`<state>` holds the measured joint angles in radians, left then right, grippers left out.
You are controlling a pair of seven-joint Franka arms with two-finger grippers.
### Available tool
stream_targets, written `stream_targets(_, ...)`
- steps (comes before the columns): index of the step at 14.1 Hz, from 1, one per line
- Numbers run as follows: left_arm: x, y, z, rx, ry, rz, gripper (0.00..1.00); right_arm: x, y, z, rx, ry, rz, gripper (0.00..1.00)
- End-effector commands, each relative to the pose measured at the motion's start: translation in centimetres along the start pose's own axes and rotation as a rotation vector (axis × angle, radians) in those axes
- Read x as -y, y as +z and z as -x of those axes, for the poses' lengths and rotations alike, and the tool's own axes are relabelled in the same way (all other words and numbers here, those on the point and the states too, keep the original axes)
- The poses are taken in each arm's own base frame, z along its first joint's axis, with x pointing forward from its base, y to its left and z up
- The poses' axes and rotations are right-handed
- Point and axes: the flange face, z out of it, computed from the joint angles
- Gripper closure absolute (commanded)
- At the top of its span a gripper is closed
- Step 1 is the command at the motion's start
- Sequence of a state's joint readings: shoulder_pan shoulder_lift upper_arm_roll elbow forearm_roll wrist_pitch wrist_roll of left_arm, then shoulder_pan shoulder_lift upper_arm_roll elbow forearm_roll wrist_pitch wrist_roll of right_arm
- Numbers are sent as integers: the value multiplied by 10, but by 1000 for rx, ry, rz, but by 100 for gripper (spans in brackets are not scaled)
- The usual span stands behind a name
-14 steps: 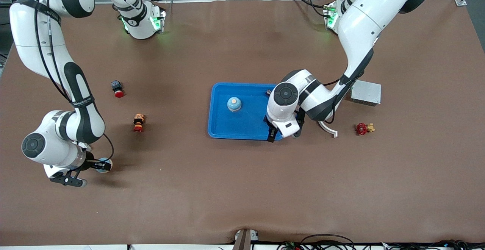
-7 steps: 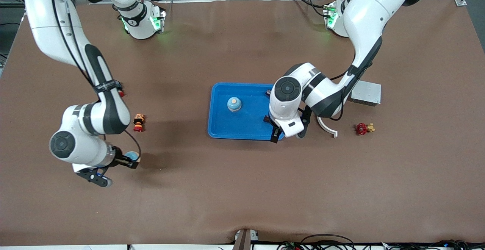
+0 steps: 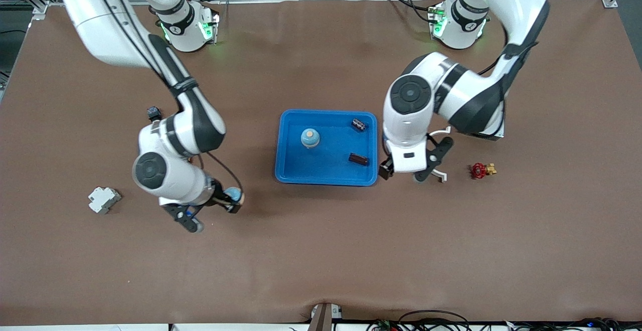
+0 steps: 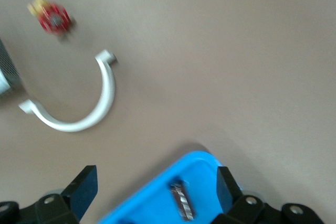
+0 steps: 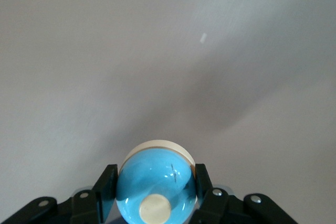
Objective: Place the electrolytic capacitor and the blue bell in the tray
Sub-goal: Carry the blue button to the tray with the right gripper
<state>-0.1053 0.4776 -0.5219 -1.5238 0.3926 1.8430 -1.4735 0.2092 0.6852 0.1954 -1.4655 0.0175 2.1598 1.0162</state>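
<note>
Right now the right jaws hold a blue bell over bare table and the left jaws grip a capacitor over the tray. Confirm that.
Not quite. The left gripper holds nothing: its jaws stand open beside the tray's rim, and two capacitors lie in the tray, as the front view shows. The right gripper does hold a blue bell over bare table.

A shallow bright blue tray (image 3: pixel 326 175) with rounded corners sits mid-surface. In it lie two dark electrolytic capacitors (image 3: pixel 358 159) (image 3: pixel 359 124) on their sides and an upright blue bell (image 3: pixel 310 138). A second blue bell (image 5: pixel 156 184) is held aloft, clear of the tray.
</note>
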Motion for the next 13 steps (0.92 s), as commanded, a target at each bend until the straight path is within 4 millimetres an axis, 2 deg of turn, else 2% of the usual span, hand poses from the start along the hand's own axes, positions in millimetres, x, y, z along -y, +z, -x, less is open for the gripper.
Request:
stream_targets(1, 48, -42, -46, 33, 203, -51, 0, 25, 3, 54, -17, 44, 17, 100)
stream_targets(2, 62, -53, -62, 57, 224, -45, 0, 36, 7, 78, -37, 53, 33, 100)
stream_targets(4, 86, -73, -94, 88, 220, -58, 0, 48, 17, 112, -87, 83, 65, 100)
stream_targets(6, 99, -92, -108, 88, 353, -89, 0, 59, 28, 150, -102, 94, 80, 100)
stream_targets(7, 106, -94, -119, 77, 409, -97, 0, 63, 31, 162, -103, 102, 83, 100)
stream_targets(8, 120, -100, -137, 80, 442, -87, 0, 66, 34, 174, -104, 111, 83, 100)
stream_targets(9, 132, -114, -145, 66, 497, -73, 0, 69, 37, 184, -105, 118, 83, 100)
stream_targets(10, 143, -133, -147, 35, 544, -63, 0, 70, 43, 189, -112, 122, 86, 100)
stream_targets(11, 148, -142, -148, 25, 569, -52, 0, 71, 44, 195, -122, 127, 85, 100)
stream_targets(13, 154, -143, -155, 18, 584, -61, 0, 72, 52, 201, -127, 134, 83, 100)
